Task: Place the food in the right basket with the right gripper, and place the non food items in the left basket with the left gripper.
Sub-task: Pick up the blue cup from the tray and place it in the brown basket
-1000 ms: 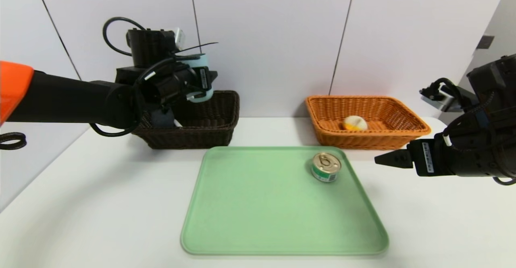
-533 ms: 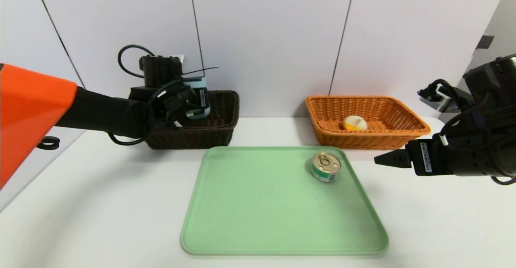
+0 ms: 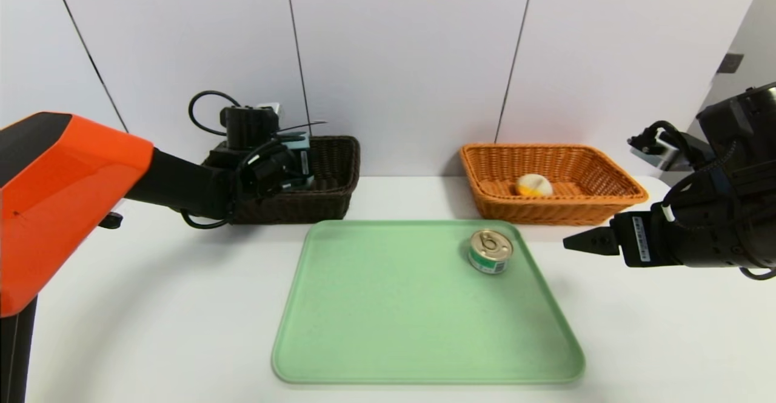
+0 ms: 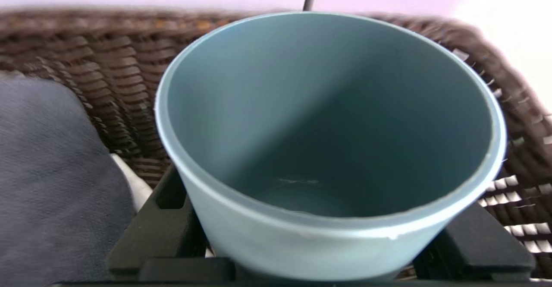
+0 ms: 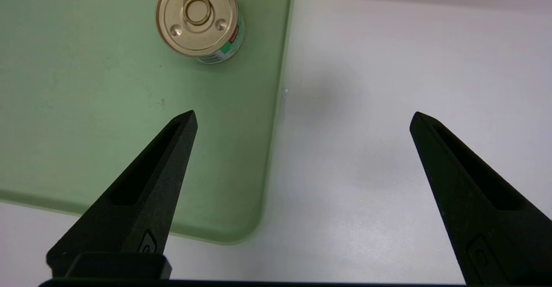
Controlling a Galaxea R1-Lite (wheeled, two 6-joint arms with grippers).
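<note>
Your left hand [image 4: 302, 252] grips the cup [image 4: 327, 140] inside the dark basket [image 3: 327, 166]. Right hand [image 5: 302, 118], open: can [image 5: 197, 17] at eleven o'clock.

Green tray [image 3: 388, 324] on white table [image 3: 151, 306], panelled wall [image 3: 412, 57] behind.

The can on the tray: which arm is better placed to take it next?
Right. The right gripper hangs open beside the tray, close to the can, with the orange basket just behind. The left gripper is at the brown basket, shut on the blue cup.
</note>
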